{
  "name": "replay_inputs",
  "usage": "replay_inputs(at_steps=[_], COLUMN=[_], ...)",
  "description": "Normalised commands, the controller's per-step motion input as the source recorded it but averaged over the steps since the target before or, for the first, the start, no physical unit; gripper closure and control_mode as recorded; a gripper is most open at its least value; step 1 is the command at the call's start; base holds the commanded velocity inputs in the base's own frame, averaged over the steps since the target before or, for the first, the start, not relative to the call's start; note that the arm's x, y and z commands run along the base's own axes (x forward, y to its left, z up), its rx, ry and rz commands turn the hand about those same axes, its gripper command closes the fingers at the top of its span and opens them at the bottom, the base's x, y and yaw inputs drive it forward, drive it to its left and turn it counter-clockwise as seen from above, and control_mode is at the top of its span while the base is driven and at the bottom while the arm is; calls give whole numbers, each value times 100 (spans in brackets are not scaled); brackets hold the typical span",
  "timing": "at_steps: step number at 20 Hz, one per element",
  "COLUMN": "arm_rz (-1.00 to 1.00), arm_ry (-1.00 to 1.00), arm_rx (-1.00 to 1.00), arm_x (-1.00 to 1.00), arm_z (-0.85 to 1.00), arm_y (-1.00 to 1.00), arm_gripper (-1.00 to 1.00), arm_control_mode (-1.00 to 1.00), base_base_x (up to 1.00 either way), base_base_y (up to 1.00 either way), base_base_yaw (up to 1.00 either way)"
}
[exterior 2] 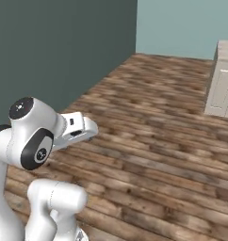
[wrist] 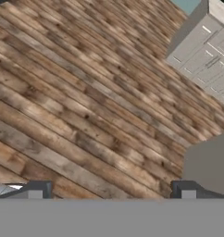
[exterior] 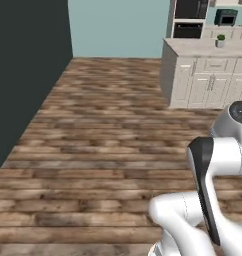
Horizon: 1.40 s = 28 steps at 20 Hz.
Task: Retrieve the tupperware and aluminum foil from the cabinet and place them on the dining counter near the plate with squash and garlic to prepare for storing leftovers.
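Note:
My gripper (wrist: 112, 192) hangs over bare wooden floor (wrist: 86, 102) with its jaws open wide and nothing between the two dark fingertips (wrist: 40, 190). My white arm (exterior 2: 36, 136) is folded close above the base, the hand pointing forward and down. The tupperware, the aluminum foil, the cabinet, the dining counter and the plate with squash and garlic are all out of view.
A dark green wall (exterior: 28, 75) runs along the left. Ahead on the right stands a kitchen island with cream drawers (exterior: 203, 75), with a small potted plant (exterior: 221, 40) on it and a built-in oven (exterior: 188, 22) behind. Wide plank floor (exterior: 103, 140) lies between.

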Motion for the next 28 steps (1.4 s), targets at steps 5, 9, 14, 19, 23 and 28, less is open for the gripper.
replay_inputs(at_steps=[5,9,14,19,23,28], arm_rz=[0,0,0,0,0,0], arm_ry=[0,0,0,0,0,0], arm_rx=[0,0,0,0,0,0], arm_x=[0,0,0,0,0,0], arm_z=[0,0,0,0,0,0], arm_y=[0,0,0,0,0,0], arm_gripper=[-100,-100,-100,-100,-100,-100], arm_control_mode=[100,100,100,100,100,100], base_base_x=[100,100,100,100,100,100], base_base_y=[98,99,91,79,65,30], base_base_yaw=[-18,-20,-22,-28,-36,-41])
